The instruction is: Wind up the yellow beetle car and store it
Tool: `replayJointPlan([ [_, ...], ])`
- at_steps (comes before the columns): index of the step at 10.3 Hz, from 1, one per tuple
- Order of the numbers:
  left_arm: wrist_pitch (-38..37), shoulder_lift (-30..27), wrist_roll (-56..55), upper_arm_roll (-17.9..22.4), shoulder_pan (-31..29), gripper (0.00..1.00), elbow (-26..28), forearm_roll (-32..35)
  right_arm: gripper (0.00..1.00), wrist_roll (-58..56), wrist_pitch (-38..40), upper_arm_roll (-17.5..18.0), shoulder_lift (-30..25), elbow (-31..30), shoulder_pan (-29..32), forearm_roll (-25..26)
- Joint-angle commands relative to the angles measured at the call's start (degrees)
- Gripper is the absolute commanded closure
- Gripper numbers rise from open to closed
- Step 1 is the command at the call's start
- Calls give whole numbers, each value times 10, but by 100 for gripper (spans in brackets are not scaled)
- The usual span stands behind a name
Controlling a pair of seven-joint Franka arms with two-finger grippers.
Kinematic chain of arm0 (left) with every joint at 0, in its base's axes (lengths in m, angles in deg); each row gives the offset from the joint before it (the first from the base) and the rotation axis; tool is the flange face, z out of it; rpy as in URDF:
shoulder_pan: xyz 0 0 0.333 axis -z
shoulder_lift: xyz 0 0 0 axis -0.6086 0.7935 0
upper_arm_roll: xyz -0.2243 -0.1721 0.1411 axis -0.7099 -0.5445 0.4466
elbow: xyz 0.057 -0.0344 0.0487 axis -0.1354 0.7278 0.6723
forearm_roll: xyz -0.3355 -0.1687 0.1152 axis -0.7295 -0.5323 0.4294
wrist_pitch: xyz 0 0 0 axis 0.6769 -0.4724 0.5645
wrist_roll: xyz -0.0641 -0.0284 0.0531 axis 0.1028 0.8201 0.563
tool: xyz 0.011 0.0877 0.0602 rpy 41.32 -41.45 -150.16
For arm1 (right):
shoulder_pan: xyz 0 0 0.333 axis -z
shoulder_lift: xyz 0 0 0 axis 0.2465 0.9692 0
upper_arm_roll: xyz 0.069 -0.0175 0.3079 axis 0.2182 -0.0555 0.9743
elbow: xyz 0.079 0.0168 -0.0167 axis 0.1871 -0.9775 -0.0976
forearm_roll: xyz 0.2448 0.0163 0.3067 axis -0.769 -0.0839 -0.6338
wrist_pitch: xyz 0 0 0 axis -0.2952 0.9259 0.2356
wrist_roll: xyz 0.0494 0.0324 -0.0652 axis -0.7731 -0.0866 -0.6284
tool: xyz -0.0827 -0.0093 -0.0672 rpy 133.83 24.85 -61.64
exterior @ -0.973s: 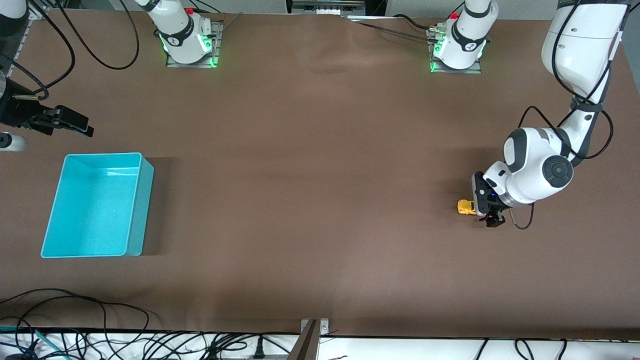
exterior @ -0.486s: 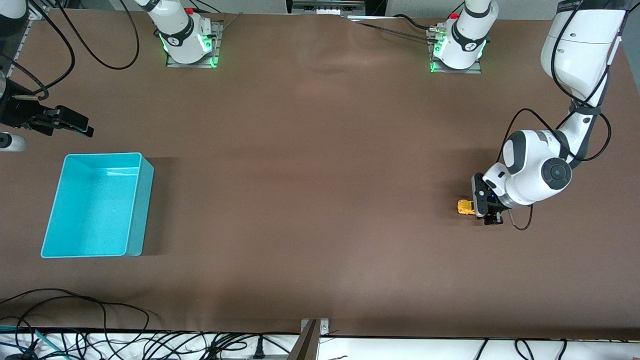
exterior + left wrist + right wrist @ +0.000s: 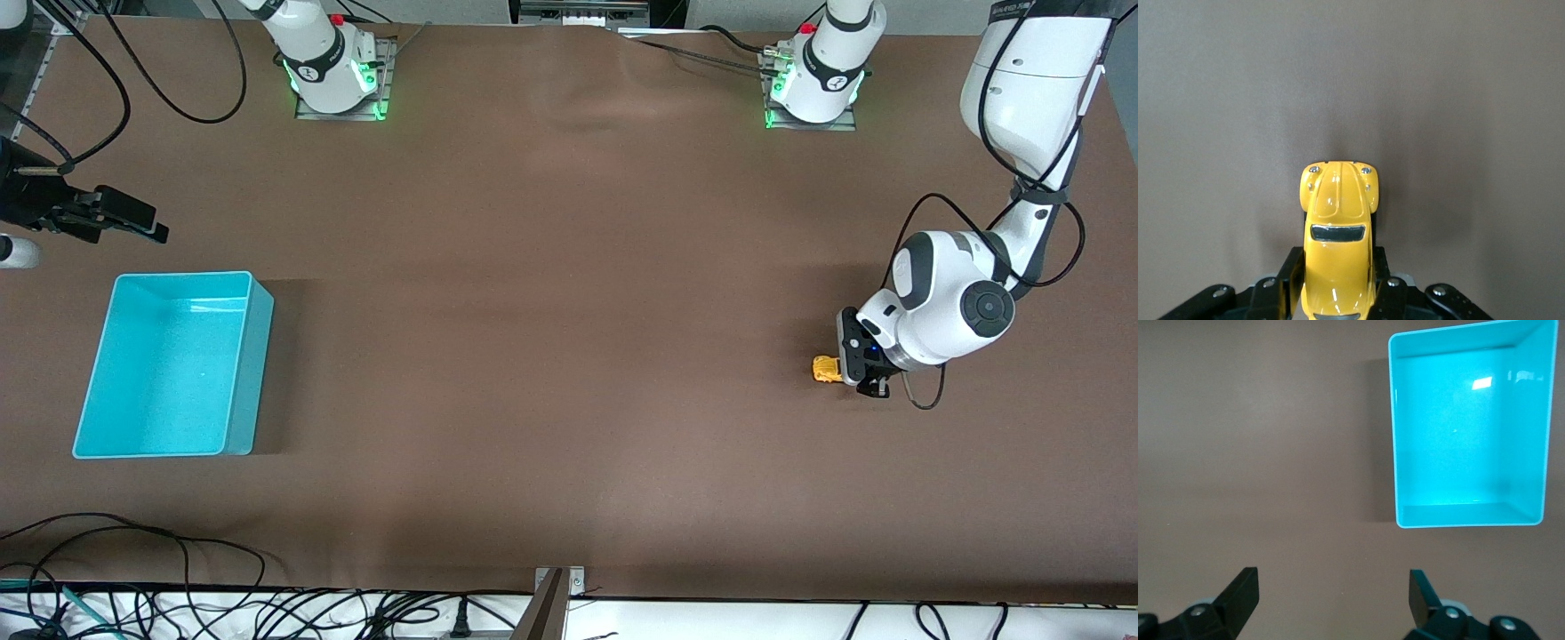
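Pinching the small glossy yellow beetle car (image 3: 1337, 247) by its two sides, the left gripper (image 3: 1337, 283) stood low at the brown desk (image 3: 569, 356), toward the left arm's end of it. Its black fingers (image 3: 1293, 277) were pressed against the rear half of the rounded body, one on each flank. The long axis of the car ran straight out from the gripper, with the domed end and its two small round lamps pointing away from the wrist. In the front view only a small yellow part (image 3: 827, 369) showed beside the gripper, on the side toward the right arm. The car seemed to be on the desk surface, but the wheels could not be seen, so I cannot say if it was already lifted a little.

The open-topped rectangular turquoise plastic bin (image 3: 258, 356) was well apart, at the right arm's end of the desk. The right gripper (image 3: 1335, 597) waited over the bare desk close to this bin, its fingers spread wide and holding nothing, so the right arm was much nearer to the bin and the left arm was the one at the car. In my judgement the winding would need a pull along the car's long axis.
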Motion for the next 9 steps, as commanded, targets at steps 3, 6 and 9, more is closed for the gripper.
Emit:
replayJointPlan([
  [3,-3,10,10,-9,-7,99,-13,3,0,-16,4,-5,5,5,2,-9],
  [6,-4,10,10,-9,-15,99,-13,3,0,-15,1,-6,6,6,2,-10],
  [9,-5,17,47,-9,-59,99,-13,3,0,-16,1,-7,6,6,2,-10],
])
